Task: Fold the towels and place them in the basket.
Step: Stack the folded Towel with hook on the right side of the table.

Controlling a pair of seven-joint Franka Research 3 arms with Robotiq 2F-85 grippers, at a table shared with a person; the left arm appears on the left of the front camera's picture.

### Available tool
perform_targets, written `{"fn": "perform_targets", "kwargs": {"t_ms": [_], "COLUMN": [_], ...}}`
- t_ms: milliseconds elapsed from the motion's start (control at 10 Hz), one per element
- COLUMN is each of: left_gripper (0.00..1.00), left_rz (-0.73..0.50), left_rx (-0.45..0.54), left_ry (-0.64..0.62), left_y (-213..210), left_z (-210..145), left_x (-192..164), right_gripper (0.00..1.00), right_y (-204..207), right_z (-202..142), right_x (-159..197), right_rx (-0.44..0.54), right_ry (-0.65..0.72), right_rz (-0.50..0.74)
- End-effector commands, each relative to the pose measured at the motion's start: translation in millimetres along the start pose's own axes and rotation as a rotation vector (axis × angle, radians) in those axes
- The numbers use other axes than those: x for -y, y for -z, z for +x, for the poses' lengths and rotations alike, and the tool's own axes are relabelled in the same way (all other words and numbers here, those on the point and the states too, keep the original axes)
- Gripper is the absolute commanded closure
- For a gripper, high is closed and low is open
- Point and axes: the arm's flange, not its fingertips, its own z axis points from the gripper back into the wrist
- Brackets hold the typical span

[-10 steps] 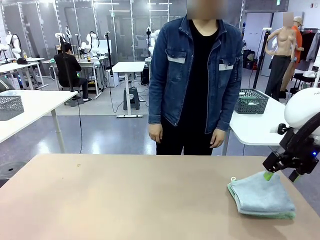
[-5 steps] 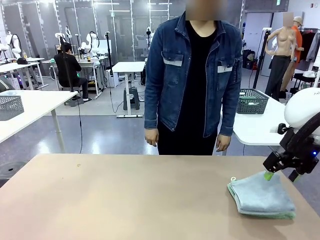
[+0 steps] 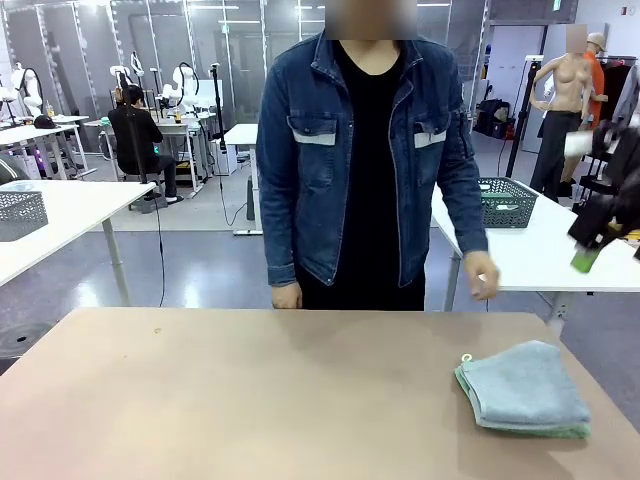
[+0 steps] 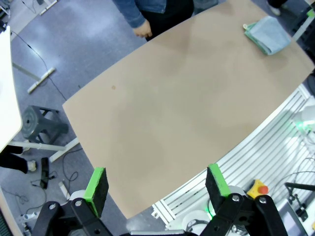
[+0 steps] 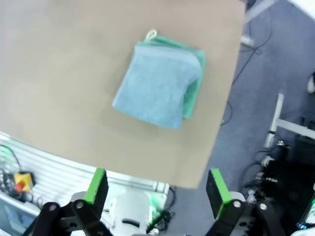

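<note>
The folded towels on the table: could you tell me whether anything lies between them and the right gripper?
Nothing visible does. The right gripper hangs open, high above the towels, blue-grey stacked on mint green near the table edge, with only bare air between. The person's hand stays behind the far edge.

Two stacked towels [image 3: 525, 388], two mesh baskets [image 3: 503, 201], perhaps more hidden.

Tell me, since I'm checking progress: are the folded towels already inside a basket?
No: the towels lie stacked, blue-grey on top of mint green, directly on the bare table, with no basket around them.
</note>
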Motion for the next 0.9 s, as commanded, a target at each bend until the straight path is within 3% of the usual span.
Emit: {"fn": "perform_targets", "kwargs": {"t_ms": [0, 300, 600, 800], "left_gripper": [0.0, 0.0, 0.0, 0.0], "left_rz": [0.006, 0.006, 0.006, 0.006], "left_rx": [-0.002, -0.002, -0.002, -0.002], "left_ry": [-0.003, -0.003, -0.003, -0.003], "left_y": [-0.4, -0.4, -0.4, -0.4], "left_z": [0.0, 0.0, 0.0, 0.0], "left_x": [0.2, 0.2, 0.2, 0.2], "right_gripper": [0.0, 0.0, 0.0, 0.0], "right_y": [-45.6, -119.8, -131.5, -119.9], "right_z": [-4.4, -64.7, -114.0, -115.1], "right_x": [-22.7, -54.4, -55.3, -44.4], "right_rx": [0.029, 0.187, 0.214, 0.198], "right_ry": [-0.099, -0.233, -0.324, -0.317], "right_rz": [-0.078, 0.023, 0.163, 0.217]}}
